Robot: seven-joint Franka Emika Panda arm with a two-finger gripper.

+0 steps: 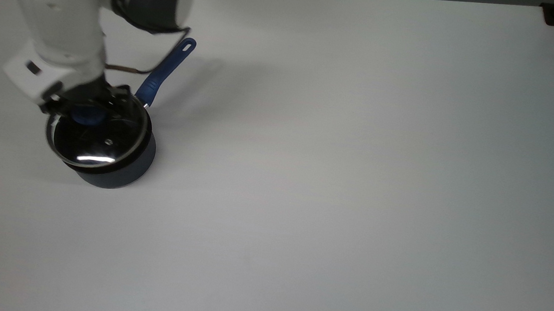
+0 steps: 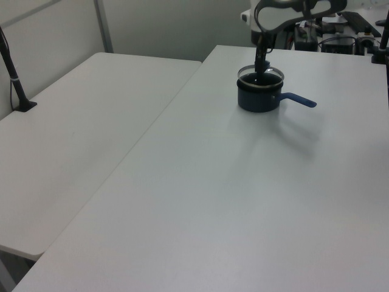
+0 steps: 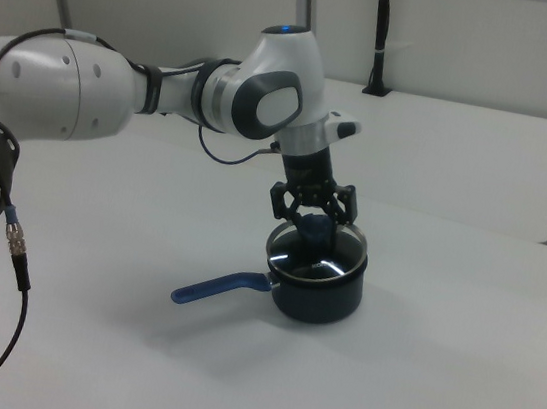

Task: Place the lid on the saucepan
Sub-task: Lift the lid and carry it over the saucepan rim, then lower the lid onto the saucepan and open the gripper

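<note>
Gripper point(image 3: 312, 226) clamped on the blue knob of the round clear glass lid point(image 1: 102, 143) with metal rim. Lid sits tilted over the mouth of the small dark navy saucepan point(image 1: 120, 172) on the white table point(image 1: 357, 157), handle point(image 1: 164, 73) free.
</note>
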